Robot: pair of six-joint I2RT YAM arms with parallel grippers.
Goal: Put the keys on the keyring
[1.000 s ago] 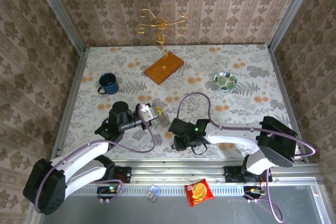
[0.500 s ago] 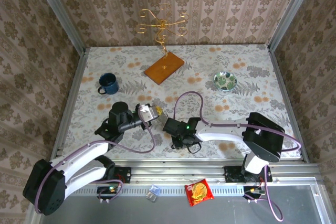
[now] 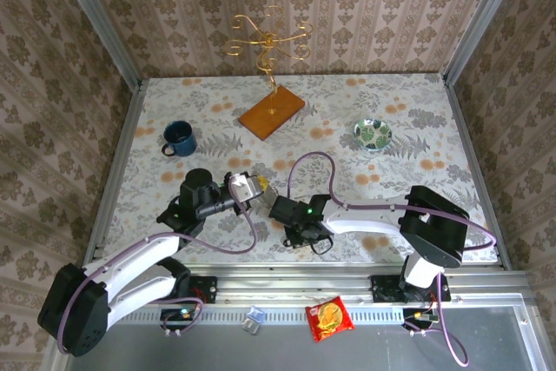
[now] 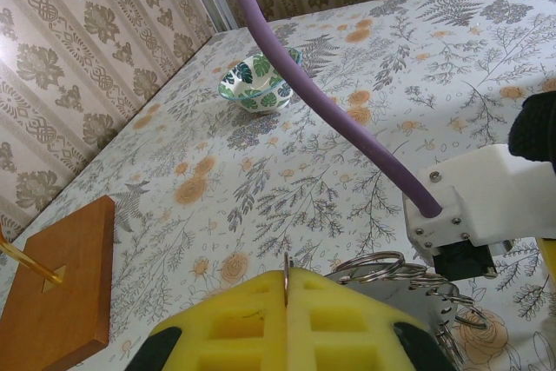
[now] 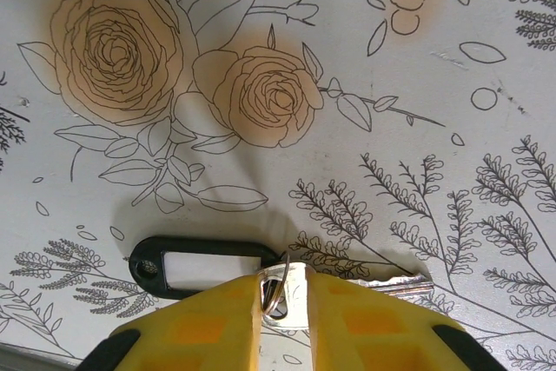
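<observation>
Closing on the silvery key (image 5: 382,284) flat against the counter (image 5: 261,6), blade lying sideways beside its dark tag (image 5: 204,268), the right gripper (image 5: 285,294) sits just right of the left gripper (image 4: 287,288), itself clamped on the keyring (image 4: 287,267).

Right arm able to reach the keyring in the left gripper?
Probably yes: the right gripper, closing on the key, sits just beside the left gripper. The keyring juts toward it with nothing seen between.
</observation>
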